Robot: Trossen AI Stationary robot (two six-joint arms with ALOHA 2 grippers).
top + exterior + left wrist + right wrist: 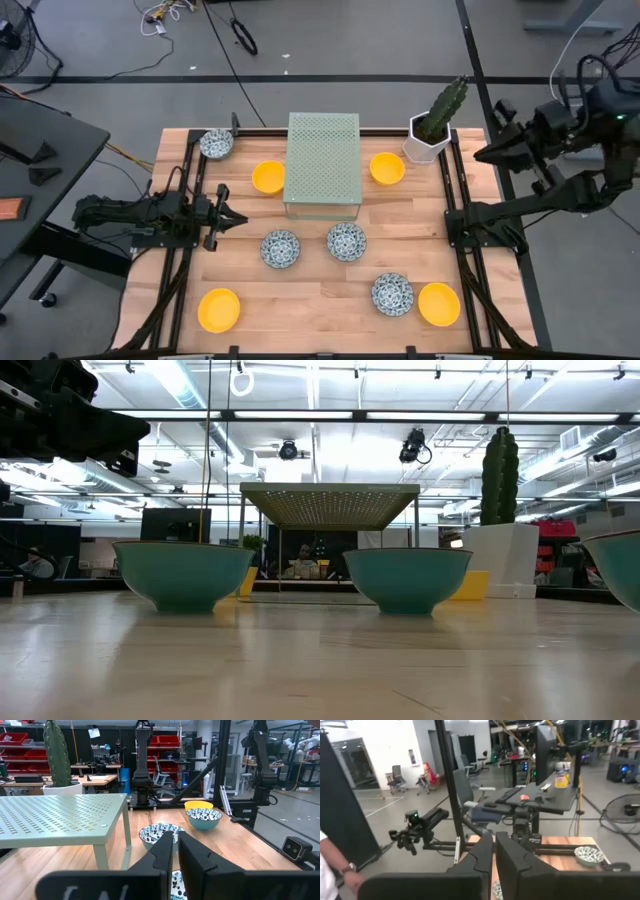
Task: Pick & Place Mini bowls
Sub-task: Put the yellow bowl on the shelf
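Left gripper [238, 218] at the table's [330, 300] left edge, fingers nearly together, gripping nothing; right gripper [493, 851] likewise near the far right corner, also empty.

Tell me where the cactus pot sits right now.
In the high view the cactus pot stands at the table's far right corner, just right of a yellow bowl and beyond the green perforated stand, near the right arm's side.

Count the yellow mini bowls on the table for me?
4. One yellow bowl sits left of the green perforated stand, one right of it beside the cactus pot, one at the near-left, one at the near-right. The stand could hide another.
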